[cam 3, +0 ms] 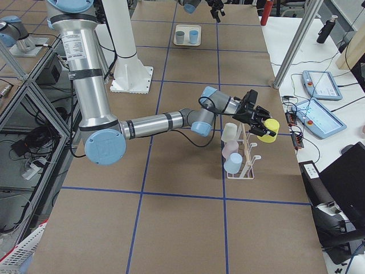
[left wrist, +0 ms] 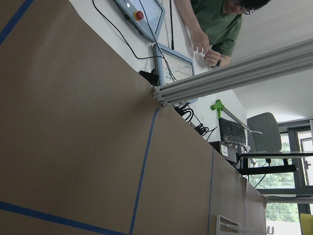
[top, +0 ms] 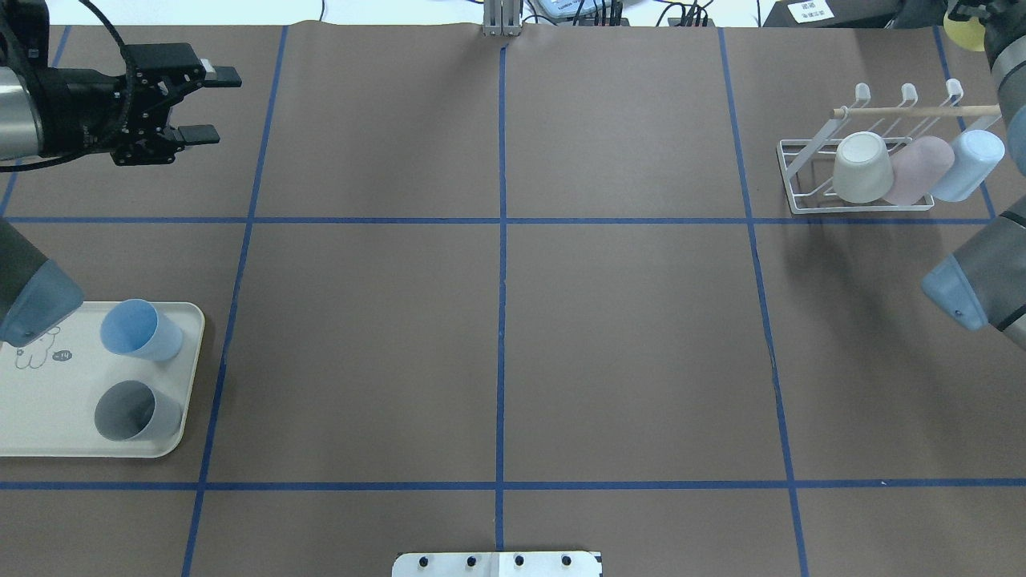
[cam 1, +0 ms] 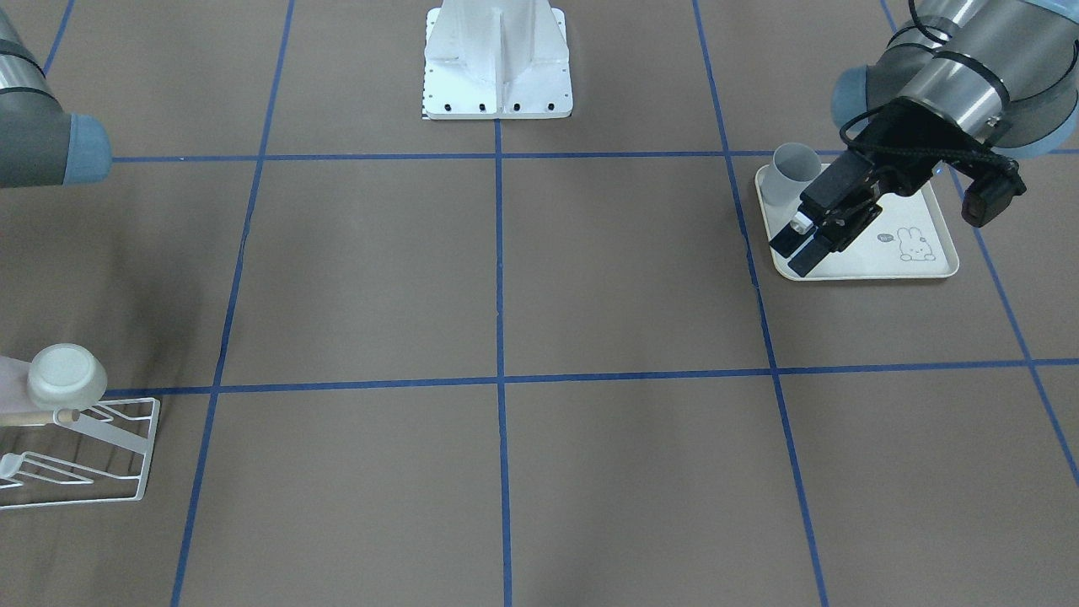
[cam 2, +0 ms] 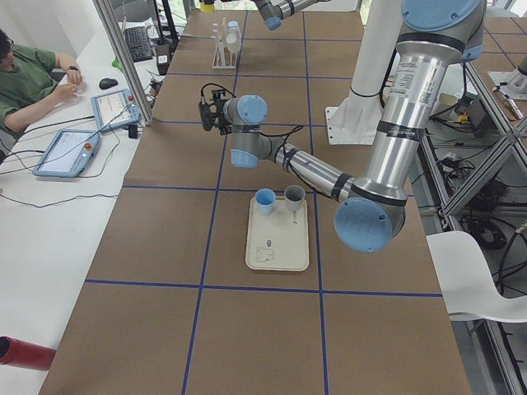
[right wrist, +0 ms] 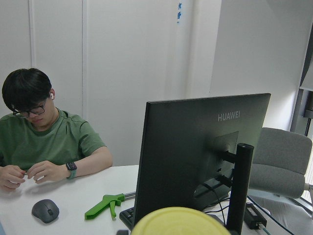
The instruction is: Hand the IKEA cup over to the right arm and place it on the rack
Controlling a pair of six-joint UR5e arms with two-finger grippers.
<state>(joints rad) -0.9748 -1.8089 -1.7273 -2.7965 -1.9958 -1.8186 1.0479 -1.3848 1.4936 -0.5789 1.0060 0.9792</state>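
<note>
yellow cup (cam 3: 268, 128) is clamped in your right gripper (cam 3: 261, 124), close by the top of the rack (top: 862, 208). your left gripper (top: 216, 106) hangs empty, fingers apart, well away.

Two cups (top: 140, 330) are standing on a tray (top: 48, 433) at the worktop's (top: 497, 320) left; three more are hanging on the rack (top: 801, 192), far right.
</note>
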